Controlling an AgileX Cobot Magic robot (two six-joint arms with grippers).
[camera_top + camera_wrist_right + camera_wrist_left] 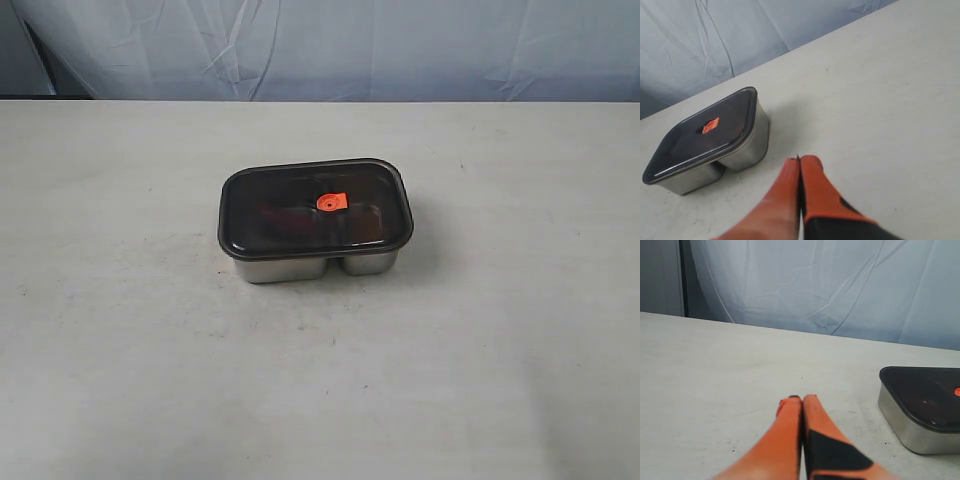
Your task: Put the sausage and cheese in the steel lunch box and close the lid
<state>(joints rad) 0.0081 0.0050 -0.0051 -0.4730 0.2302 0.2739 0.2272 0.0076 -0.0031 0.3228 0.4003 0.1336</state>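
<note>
Counter (120,350) - pale and scuffed. Steel lunch box (285,268) sits mid-counter, long axis across the exterior view. Lid (290,205) lies flat on its rim, orange tab (331,202) up; contents show only dimly through it. Left end effector (801,400) and right end effector (799,161) are both clenched on nothing, well apart from the box - which is nearer, cannot tell. Task looks complete.

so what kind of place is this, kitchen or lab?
Probably a lab test bench, not a kitchen: scuffed off-white table, wrinkled pale cloth backdrop, one steel lunch box with its lid on.
</note>
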